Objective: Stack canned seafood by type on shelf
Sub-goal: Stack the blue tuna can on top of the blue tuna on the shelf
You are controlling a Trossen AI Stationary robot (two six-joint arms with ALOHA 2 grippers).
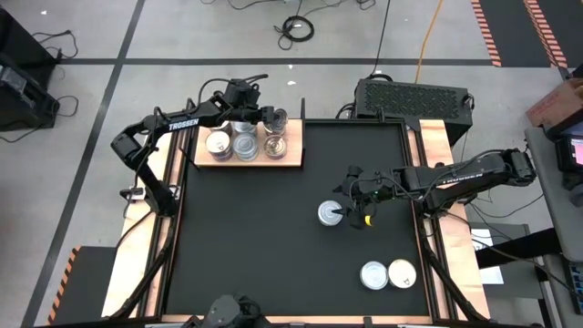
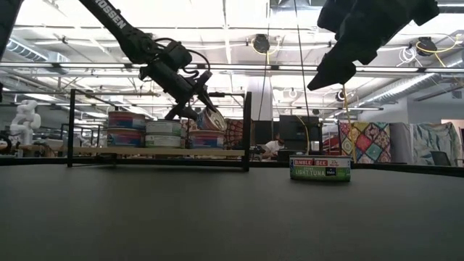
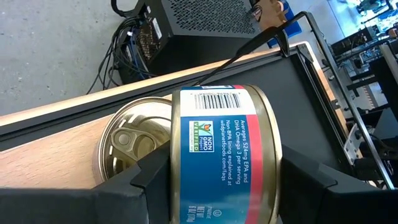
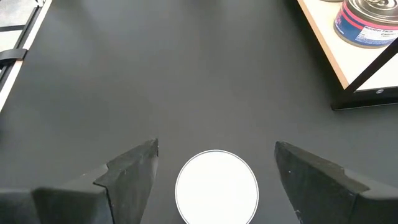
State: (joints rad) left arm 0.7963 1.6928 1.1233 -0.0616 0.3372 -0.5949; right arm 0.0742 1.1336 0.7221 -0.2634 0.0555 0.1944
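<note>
My left gripper (image 1: 270, 117) is shut on a tin (image 3: 225, 155) with a blue, white and red label, over the far right part of the wooden shelf (image 1: 293, 157). A gold-topped tin (image 3: 132, 144) stands on the shelf right below it. More tins (image 1: 232, 144) stand on the shelf, some two high (image 2: 125, 128). My right gripper (image 4: 216, 163) is open above a white-topped tuna tin (image 4: 216, 186) on the black mat (image 1: 273, 237), one finger on either side, touching nothing. Two more tins (image 1: 387, 274) stand near the mat's near right corner. My left gripper pinches the labelled tin between its two fingers (image 3: 146, 177), which seem to lie on the tin's two flat ends; the label wall (image 3: 214, 99) faces the wrist camera. It comes slanting down from the table's left. The tin (image 2: 212, 118) is tilted on edge, lifted clear above the shelf.
The shelf stands on thin black legs (image 2: 246, 130) at the mat's far left corner. Wooden side strips (image 1: 435, 146) flank the mat. A black box (image 1: 414, 98) sits beyond the far edge. The mat's near left lies bare.
</note>
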